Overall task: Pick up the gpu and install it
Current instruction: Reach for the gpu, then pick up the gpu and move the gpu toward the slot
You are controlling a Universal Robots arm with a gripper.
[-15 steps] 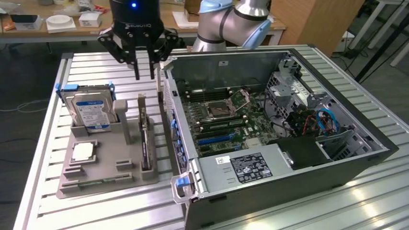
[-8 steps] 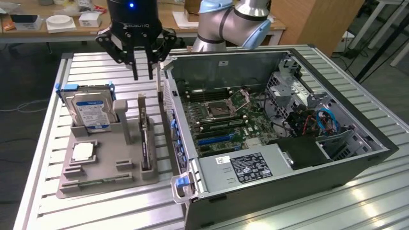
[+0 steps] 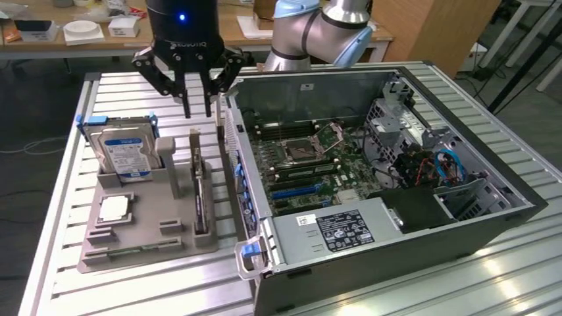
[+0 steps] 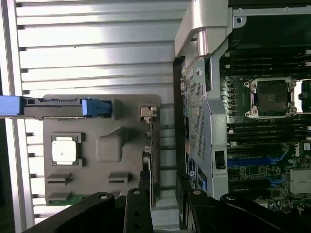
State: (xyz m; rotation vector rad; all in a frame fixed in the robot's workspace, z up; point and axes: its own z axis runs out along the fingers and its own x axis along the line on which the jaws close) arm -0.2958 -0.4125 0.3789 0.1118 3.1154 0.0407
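Grey plastic tray [image 3: 141, 227] on the slatted metal table [image 3: 123, 89] holds your gpu [image 3: 199, 191]; the card stands on edge in a slot along the tray's side, beside the open computer case [image 3: 303, 89]; your gripper [image 3: 199, 105] hangs just above one end of it, jaws parted by a modest gap and gripping nothing; the hard drive [image 3: 126, 148] and CPU chip [image 3: 116, 209] sit in the same tray.

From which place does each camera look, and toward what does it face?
Exterior view: off the arm, high, facing down at the tray and open case; arm and tool show.
Wrist view: on the wrist, facing down past the tool onto tray and case.
Both share: gpu, CPU, tray, case, tool.
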